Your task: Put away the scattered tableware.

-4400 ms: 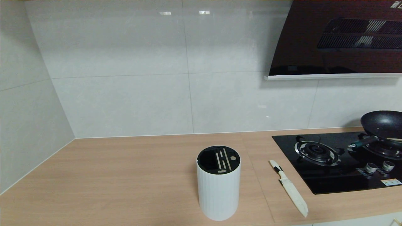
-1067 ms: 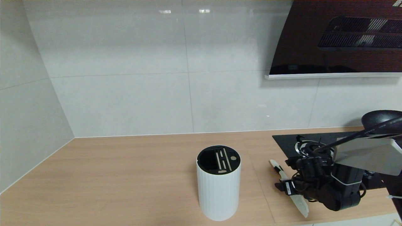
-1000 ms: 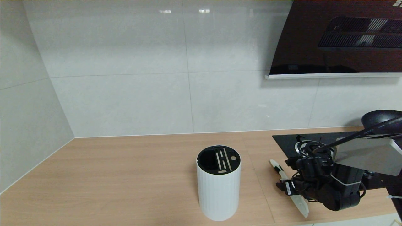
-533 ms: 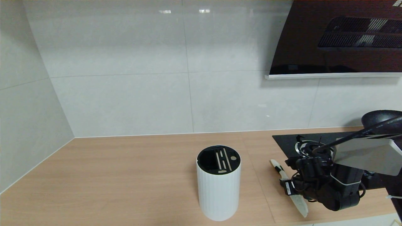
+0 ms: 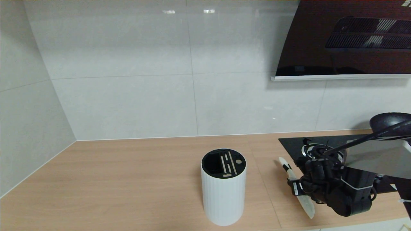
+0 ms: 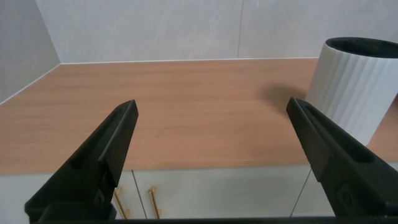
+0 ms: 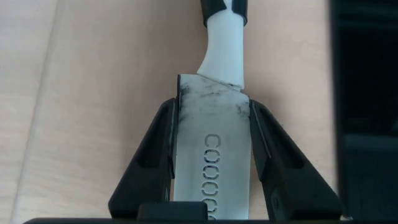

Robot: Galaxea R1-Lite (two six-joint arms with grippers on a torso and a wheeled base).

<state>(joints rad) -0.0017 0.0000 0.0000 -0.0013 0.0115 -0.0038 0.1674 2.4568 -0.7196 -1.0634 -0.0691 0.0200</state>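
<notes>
A white knife point(image 5: 286, 166) with a black band on its handle lies at an angle just left of the stove, handle pointing toward the wall. My right gripper point(image 5: 297, 187) is shut on the blade; in the right wrist view its fingers point(image 7: 163, 140) press both edges of the marbled white blade point(image 7: 214, 143). A white ribbed knife holder point(image 5: 223, 189) with a black slotted top stands upright on the wooden counter point(image 5: 128, 179), left of the knife. My left gripper point(image 6: 211, 109) hangs open before the counter's front edge, with the holder point(image 6: 354, 87) off to one side of it.
A black gas stove point(image 5: 293, 144) fills the right of the counter, with a dark wok point(image 5: 387, 120) on its far burner. A range hood point(image 5: 346, 38) hangs above it. Tiled walls meet in a corner at the left. Cabinet doors point(image 6: 205, 199) sit below the counter edge.
My right arm came in over the knife and shut on its blade. In the last half second the knife's handle end rose and shifted slightly toward the stove.
</notes>
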